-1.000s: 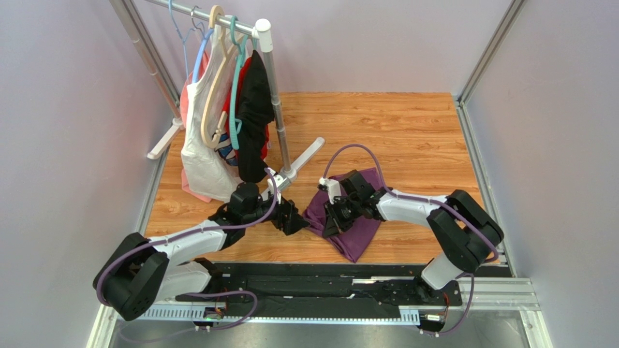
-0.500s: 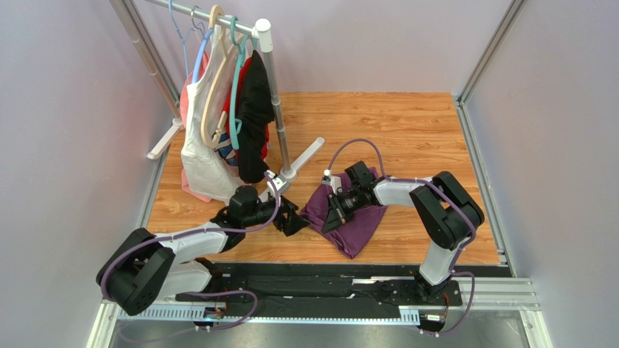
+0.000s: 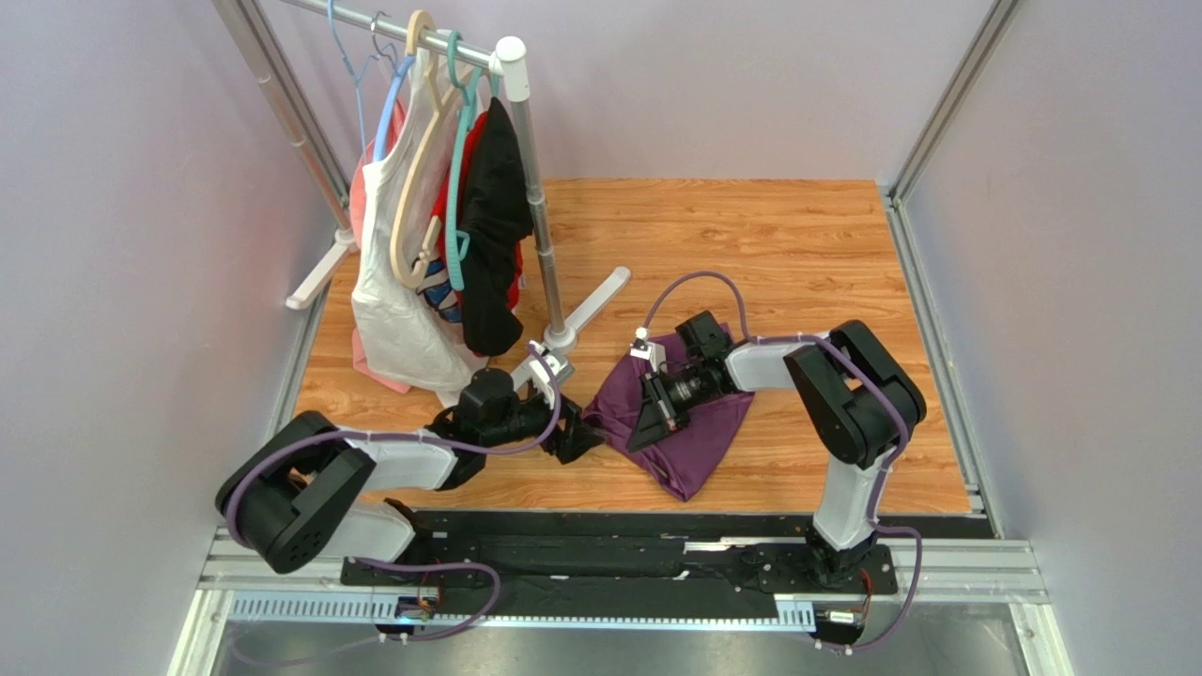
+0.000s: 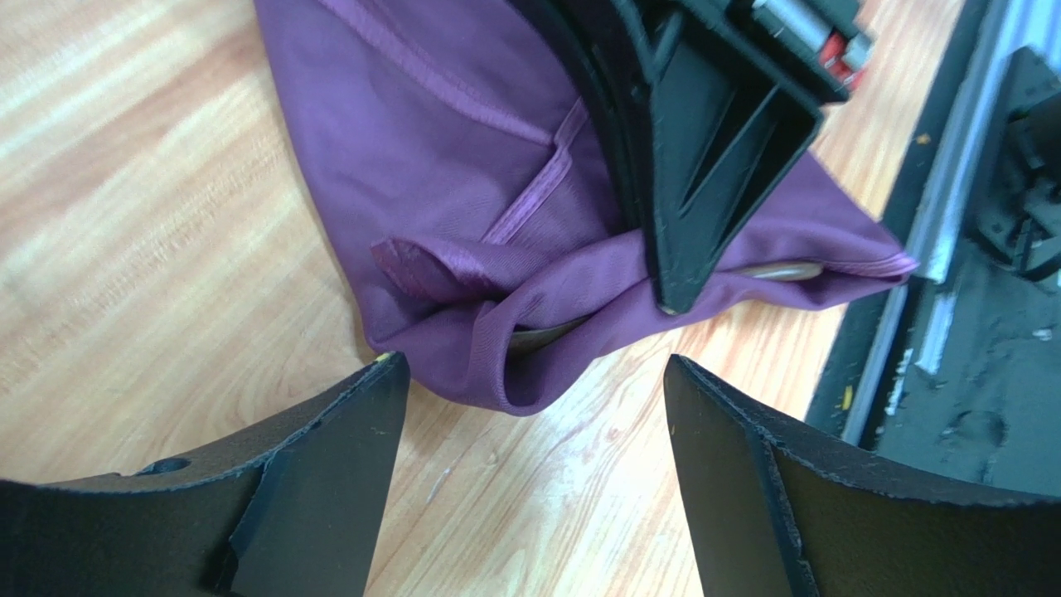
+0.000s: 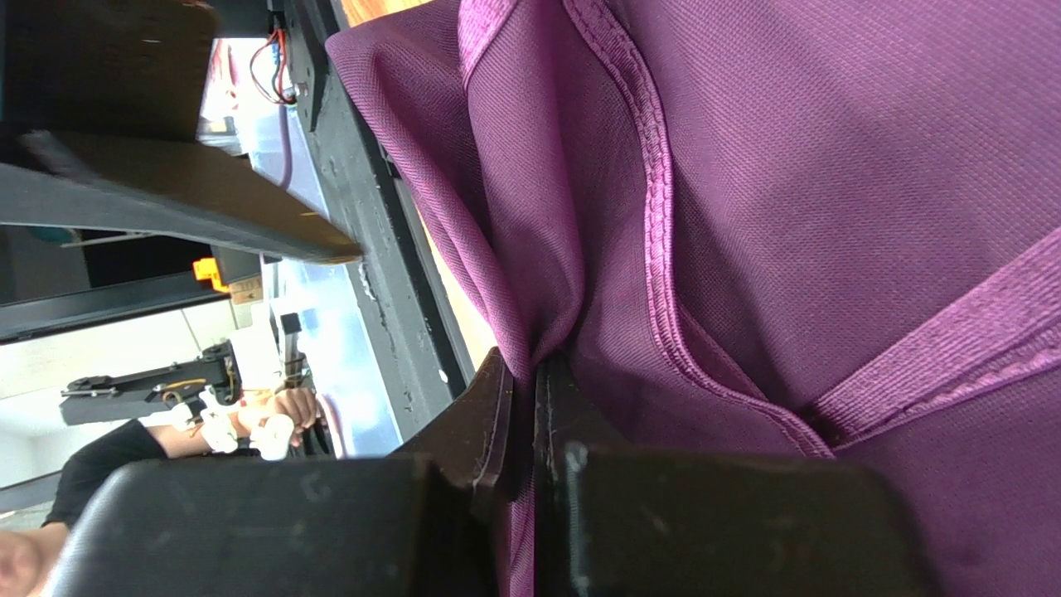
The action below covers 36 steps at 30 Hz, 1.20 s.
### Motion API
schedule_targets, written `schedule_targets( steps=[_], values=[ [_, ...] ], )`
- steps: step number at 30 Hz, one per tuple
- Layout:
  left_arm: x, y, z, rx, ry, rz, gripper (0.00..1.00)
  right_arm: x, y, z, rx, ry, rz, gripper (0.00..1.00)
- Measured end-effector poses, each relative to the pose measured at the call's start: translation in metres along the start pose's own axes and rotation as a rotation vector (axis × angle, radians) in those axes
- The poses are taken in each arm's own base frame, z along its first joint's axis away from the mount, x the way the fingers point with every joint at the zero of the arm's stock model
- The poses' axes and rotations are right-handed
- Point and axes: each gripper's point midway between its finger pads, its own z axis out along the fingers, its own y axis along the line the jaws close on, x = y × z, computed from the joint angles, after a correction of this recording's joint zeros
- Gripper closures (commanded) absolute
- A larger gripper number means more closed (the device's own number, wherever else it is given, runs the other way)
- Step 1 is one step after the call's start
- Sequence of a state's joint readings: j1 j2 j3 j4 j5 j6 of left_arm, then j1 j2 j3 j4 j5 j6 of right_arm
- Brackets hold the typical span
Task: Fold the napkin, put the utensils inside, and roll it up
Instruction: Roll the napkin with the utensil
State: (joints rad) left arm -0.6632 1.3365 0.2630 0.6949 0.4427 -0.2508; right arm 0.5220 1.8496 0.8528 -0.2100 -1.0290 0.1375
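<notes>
One purple napkin [image 3: 701,437] lies bunched and wrinkled on the wooden surface [image 3: 790,240]. Brown wood of the utensils [image 4: 775,269] peeks from two gaps, count unclear. The right hand [image 3: 653,409] is clamped on a fold. The left hand [image 3: 576,441], fingers apart, sits just beside its edge.

The napkin [image 3: 699,437] lies bunched on the desk [image 3: 818,240] near its front edge; a utensil [image 4: 778,270] sits inside its fold. The garment rack [image 3: 529,183] stands behind, to the left.
</notes>
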Motion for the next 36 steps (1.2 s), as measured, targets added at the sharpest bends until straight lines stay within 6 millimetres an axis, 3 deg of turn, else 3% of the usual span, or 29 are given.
schedule_targets(
  steps=[3,8,13,19,20,22,23,26,30,36],
  values=[
    [0.006,0.002,0.003,-0.013,0.014,0.003,0.21,0.001,0.000,0.000,-0.011,0.003,0.005,1.00],
    [0.000,0.006,0.007,-0.032,-0.014,0.023,0.31,0.001,0.000,0.001,-0.019,0.006,0.011,1.00],
    [0.002,0.009,0.010,-0.037,-0.009,0.020,0.33,0.000,0.000,0.000,-0.020,0.003,0.010,1.00],
    [0.001,0.007,0.012,-0.028,-0.013,0.021,0.53,0.000,0.000,0.000,-0.024,0.002,0.011,1.00],
    [0.001,0.007,0.013,-0.028,-0.011,0.018,0.61,0.000,0.000,0.000,-0.024,0.002,0.012,1.00],
    [0.001,0.008,0.016,-0.026,-0.006,0.009,0.69,0.000,0.000,0.000,-0.024,0.004,0.014,1.00],
    [0.000,0.008,0.018,-0.026,-0.006,0.005,0.80,0.000,-0.001,0.000,-0.024,0.005,0.016,1.00],
    [-0.003,0.007,0.022,-0.020,-0.008,-0.008,0.99,0.000,-0.002,0.001,-0.025,0.006,0.019,1.00],
    [-0.007,0.006,0.026,-0.009,-0.003,-0.026,1.00,0.000,-0.002,0.001,-0.023,0.006,0.020,0.95],
    [-0.015,0.008,0.039,-0.020,0.060,-0.074,1.00,-0.001,-0.004,0.001,-0.007,0.002,0.029,0.76]
  ],
)
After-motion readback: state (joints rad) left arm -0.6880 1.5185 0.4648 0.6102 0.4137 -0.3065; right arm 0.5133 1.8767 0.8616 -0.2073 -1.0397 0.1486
